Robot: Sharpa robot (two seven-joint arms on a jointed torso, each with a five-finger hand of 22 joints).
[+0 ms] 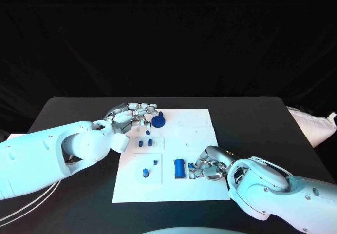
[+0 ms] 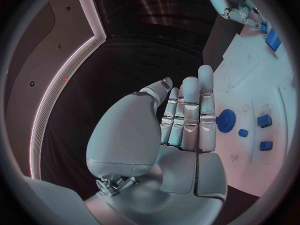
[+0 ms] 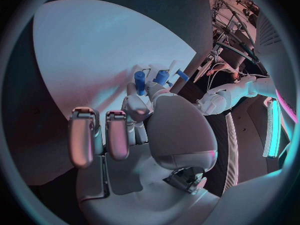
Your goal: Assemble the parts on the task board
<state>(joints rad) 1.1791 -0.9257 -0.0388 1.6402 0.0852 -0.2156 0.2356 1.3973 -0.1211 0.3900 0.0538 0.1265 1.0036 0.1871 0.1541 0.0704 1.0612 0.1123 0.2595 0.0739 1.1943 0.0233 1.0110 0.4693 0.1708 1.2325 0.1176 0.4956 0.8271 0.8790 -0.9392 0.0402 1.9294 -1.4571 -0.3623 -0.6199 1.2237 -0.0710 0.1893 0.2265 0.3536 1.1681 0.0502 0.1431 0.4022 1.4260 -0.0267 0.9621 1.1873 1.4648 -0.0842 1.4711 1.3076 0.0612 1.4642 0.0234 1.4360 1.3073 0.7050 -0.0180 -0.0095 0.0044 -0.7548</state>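
Note:
The white task board (image 1: 191, 127) lies in the middle of the black table. A blue gear (image 1: 159, 121) stands near the board's far left corner. My left hand (image 1: 133, 114) is beside it with its fingers (image 2: 189, 116) straight and nothing in them, the gear (image 2: 225, 120) just past the fingertips. A blue rectangular block (image 1: 179, 168) lies on the near part of the board. My right hand (image 1: 211, 164) has curled fingers right next to it, and a small blue piece (image 1: 191, 166) shows at the fingertips. Blue pegs (image 3: 140, 80) rise just beyond my right hand (image 3: 144, 130); whether it grips one I cannot tell.
Small blue parts sit in the board's left recesses (image 1: 145, 143), with one peg (image 1: 145, 172) nearer me and one (image 1: 148, 132) below the gear. A white bag (image 1: 312, 124) lies at the table's right edge. White cables (image 1: 28, 207) hang at the near left.

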